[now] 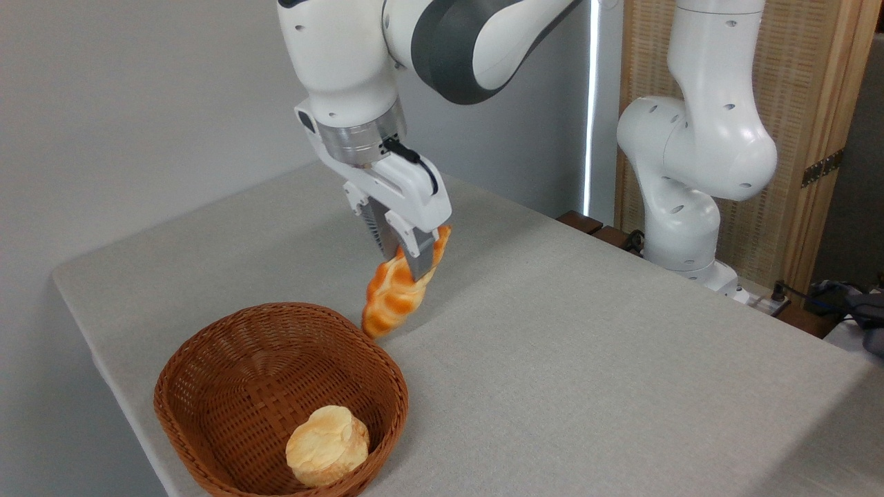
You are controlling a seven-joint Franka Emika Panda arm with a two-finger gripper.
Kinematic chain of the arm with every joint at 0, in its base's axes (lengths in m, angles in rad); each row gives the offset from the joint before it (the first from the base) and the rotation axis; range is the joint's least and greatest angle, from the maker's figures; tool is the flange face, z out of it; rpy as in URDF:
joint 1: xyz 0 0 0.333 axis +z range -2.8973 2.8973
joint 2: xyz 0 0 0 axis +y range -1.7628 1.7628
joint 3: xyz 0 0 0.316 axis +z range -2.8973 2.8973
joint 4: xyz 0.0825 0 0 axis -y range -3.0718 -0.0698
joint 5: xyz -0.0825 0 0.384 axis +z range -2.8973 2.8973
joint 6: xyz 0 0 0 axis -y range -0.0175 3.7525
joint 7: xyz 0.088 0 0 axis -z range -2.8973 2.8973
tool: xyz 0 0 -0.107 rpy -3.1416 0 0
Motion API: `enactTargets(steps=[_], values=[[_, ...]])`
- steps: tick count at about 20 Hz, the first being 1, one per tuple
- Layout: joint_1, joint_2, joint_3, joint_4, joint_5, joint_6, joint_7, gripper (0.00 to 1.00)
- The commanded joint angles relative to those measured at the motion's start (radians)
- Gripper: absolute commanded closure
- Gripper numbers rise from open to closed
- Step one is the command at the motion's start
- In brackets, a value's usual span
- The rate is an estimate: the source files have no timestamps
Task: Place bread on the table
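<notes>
No brand mark, label or legible writing can be read on the arm or on any object in this view. The hand point(407, 266) hangs from the white arm point(345, 62) above the tabletop point(587, 345), with its 2 fingers point(419, 259) clamped on the upper part of the bread point(394, 297). The bread is a glossy golden-orange twisted loaf. It hangs tilted below the hand: its upper pointed end shows just right of the fingers, and its lower end points down and to the left. The lower end lies just beside the far rim of the brown wicker basket point(207, 386); whether it touches the tabletop or the rim cannot be told. The bread is outside the basket, over the grey-beige tabletop surface. Inside the basket, near its front right wall, lies 1 pale round bun point(327, 445), well apart from the hand. The arm's white base point(690, 207) stands at the right rear edge of the tabletop.
</notes>
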Motion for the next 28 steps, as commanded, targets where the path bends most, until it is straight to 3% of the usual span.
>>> enactTargets(steps=[1,2,3,16,19,21,25,28], values=[[-0.001,0.019,-0.025,0.006,0.008,0.032,-0.024,0.27],[-0.001,0.030,-0.031,0.006,0.011,0.032,-0.024,0.09],[-0.001,0.039,-0.041,0.006,0.011,0.031,-0.024,0.00],[-0.001,0.044,-0.074,0.010,0.012,0.025,-0.001,0.00],[0.000,0.041,-0.065,0.041,0.067,0.043,-0.001,0.00],[0.008,0.042,-0.058,0.064,0.101,0.074,-0.003,0.00],[0.018,0.050,-0.002,0.073,0.113,0.262,-0.004,0.00],[0.018,0.067,0.018,0.073,0.117,0.301,-0.007,0.00]])
